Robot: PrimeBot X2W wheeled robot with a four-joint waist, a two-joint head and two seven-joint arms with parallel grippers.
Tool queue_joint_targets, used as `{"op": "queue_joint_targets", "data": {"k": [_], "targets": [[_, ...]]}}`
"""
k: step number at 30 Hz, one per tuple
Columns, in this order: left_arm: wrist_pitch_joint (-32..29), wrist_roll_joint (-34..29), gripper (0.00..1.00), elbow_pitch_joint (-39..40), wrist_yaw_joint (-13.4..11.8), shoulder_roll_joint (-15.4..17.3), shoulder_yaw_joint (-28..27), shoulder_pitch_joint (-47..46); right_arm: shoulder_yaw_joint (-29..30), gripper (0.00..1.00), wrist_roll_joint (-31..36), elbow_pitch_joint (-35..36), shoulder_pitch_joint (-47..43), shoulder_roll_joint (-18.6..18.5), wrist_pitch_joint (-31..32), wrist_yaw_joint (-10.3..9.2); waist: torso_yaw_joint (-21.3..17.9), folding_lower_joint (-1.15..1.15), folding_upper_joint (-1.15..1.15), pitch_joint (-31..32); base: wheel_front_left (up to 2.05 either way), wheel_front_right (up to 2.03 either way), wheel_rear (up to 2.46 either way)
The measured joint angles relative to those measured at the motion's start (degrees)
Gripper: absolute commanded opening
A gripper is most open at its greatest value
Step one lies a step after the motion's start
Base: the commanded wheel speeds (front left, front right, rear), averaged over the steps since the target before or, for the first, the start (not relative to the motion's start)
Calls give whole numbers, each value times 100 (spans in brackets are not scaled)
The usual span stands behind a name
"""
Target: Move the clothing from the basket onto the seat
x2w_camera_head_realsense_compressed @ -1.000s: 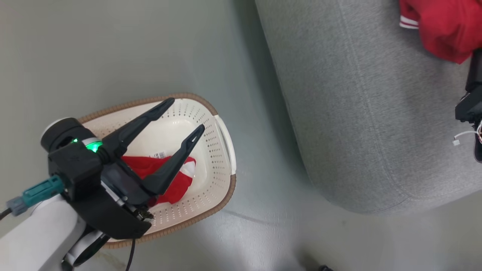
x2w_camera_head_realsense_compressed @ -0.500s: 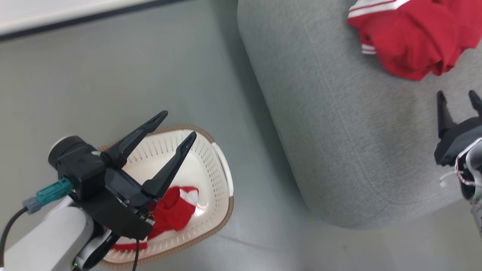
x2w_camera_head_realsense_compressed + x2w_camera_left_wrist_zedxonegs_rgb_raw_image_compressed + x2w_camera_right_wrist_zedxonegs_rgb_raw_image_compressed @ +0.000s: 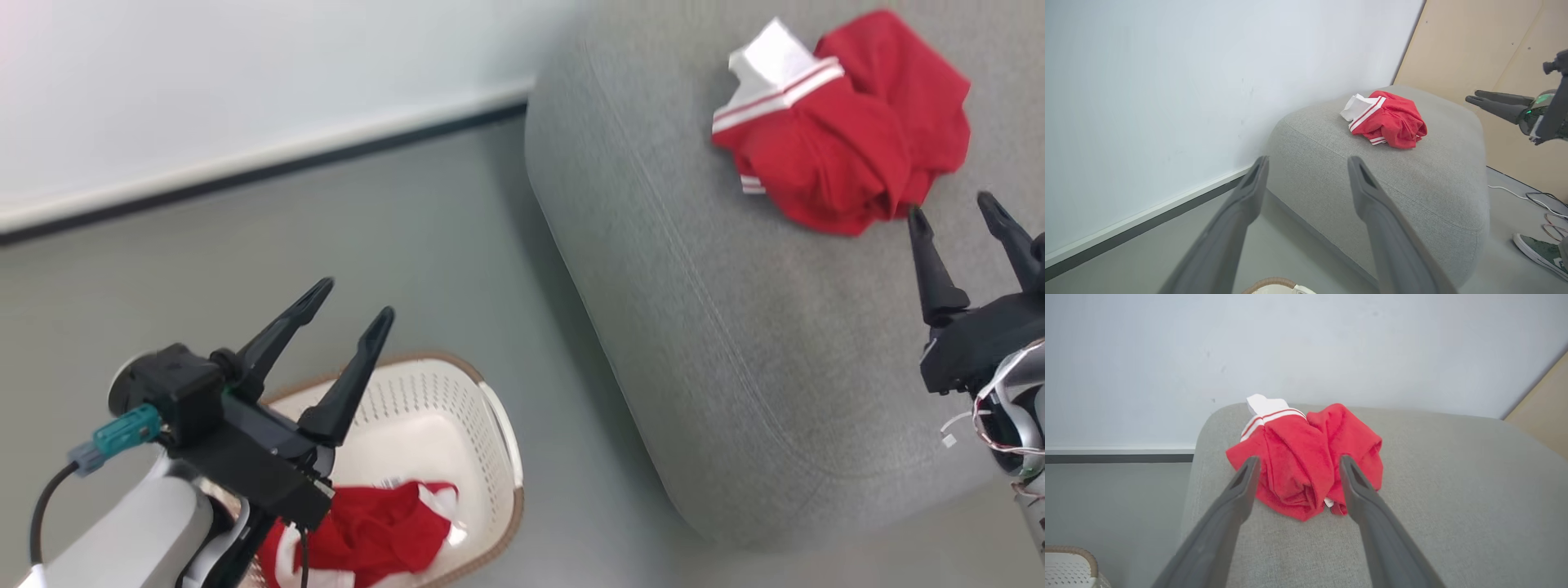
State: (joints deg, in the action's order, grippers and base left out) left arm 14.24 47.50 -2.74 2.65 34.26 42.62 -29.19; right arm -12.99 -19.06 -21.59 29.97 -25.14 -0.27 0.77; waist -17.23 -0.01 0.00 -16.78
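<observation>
One red garment (image 3: 849, 155) is seen crumpled on the seat (image 3: 735, 343). A second garment (image 3: 375, 531) is seen in the basket (image 3: 408, 357), set on the floor (image 3: 408, 245) beside the seat. The right hand (image 3: 951, 207) is held over the seat, just short of the red garment — fingers apart, empty. The left hand (image 3: 356, 299) is held off the seat, above the basket — fingers apart, nothing gripped.

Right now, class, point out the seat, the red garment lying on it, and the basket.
seat (image 3: 735, 351): head view, bare grey cushion top.
red garment (image 3: 849, 155): head view, its crumpled red middle.
basket (image 3: 461, 400): head view, perforated inner wall.
</observation>
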Motion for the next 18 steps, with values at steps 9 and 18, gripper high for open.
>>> {"op": "queue_joint_targets", "data": {"k": [9,18], "targets": [[4,254,100,-615,-428,-190,-335,648,48,100,-158,981,-481,69,-453,120,313,0,0,763,0,0,0],[5,270,100,-634,-829,-288,-809,1360,94,100,-160,1629,-1468,266,-936,-90,801,0,-1,1295,0,0,0]]}}
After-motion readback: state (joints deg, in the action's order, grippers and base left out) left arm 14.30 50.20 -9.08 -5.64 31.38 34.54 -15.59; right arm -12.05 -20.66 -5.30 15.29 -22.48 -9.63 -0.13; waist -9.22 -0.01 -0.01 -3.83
